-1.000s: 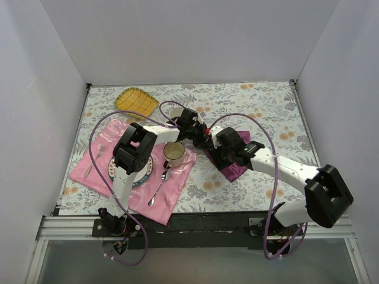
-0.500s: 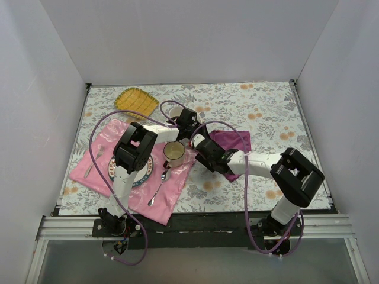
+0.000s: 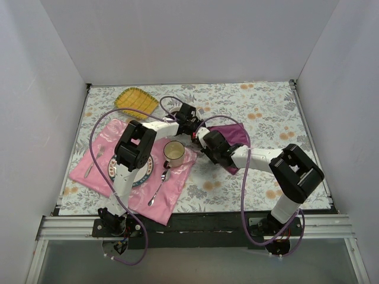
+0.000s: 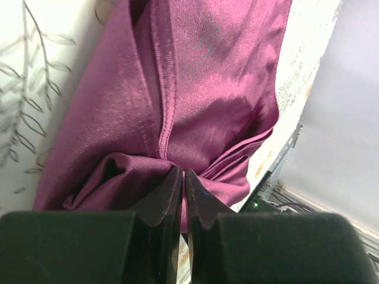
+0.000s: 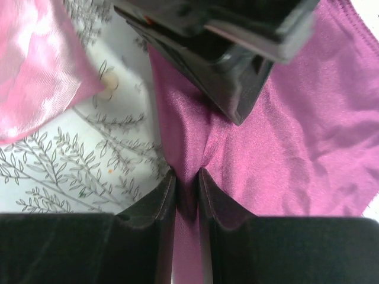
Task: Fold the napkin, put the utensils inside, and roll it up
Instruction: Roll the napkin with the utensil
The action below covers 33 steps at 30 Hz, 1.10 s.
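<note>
The napkin (image 3: 234,137), a shiny dark purple cloth, lies bunched right of the mug, and both grippers hold its left edge. In the left wrist view my left gripper (image 4: 183,173) is shut on a gathered fold of the napkin (image 4: 207,89). My right gripper (image 5: 186,174) is shut on a ridge of the napkin (image 5: 296,148) just below the left gripper (image 5: 225,53). From above, the left gripper (image 3: 193,126) and the right gripper (image 3: 204,139) sit close together. The utensils are in view from above.
A pink placemat (image 3: 95,171) at the left carries a plate (image 3: 142,174), a mug (image 3: 173,152), a silver spoon (image 3: 159,188) and a silver fork (image 3: 90,164). Its corner (image 5: 35,71) lies near the right gripper. A yellow dish (image 3: 136,100) sits at the back left.
The right arm swung left to the napkin's left edge, and its jaws closed on a fold there. The napkin shifted back and spread out. The left gripper kept its hold.
</note>
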### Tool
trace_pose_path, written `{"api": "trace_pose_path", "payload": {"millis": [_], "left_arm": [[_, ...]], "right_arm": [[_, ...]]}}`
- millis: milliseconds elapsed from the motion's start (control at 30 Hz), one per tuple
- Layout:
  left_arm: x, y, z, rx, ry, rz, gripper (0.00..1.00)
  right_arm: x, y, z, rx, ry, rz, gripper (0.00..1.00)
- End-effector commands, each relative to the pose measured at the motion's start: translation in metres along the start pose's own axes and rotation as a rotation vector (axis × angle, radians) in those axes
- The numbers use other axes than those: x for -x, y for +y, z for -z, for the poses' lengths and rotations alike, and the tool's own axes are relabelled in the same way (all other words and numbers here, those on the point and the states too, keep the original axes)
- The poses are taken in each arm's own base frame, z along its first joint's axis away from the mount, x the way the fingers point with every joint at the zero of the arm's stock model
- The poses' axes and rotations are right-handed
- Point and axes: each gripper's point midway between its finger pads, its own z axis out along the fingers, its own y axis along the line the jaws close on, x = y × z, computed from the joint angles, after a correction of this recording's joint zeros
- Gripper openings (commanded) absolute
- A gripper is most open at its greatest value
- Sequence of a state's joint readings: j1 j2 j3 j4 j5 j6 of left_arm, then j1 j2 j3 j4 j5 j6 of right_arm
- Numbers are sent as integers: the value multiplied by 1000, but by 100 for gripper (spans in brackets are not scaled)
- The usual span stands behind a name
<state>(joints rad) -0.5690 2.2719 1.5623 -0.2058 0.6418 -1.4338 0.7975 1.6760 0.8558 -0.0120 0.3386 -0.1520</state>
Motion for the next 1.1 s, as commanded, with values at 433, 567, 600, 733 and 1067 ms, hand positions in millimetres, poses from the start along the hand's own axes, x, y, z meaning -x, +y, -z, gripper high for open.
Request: {"api": "trace_pose_path", "payload": {"millis": [433,567,600,733,1067], "left_arm": [[106,-75,90,-41,-214,-45,37],[95,-84,104,-54,-210,-58,42],[89,-92,111,-70,-208,-68,43],[60,-93,108,-67,-167,-90,49],[-4,-58,75,340,-203,-101,61]], "right_arm": [[-42,43,8,628,180,-388,1],[-38,42,9,715,161,-529,1],[-40,37,7,725,162,-571,1],[-31,35,9,826,155,-686,1],[-33,12,6,972,79,-964,1]]}}
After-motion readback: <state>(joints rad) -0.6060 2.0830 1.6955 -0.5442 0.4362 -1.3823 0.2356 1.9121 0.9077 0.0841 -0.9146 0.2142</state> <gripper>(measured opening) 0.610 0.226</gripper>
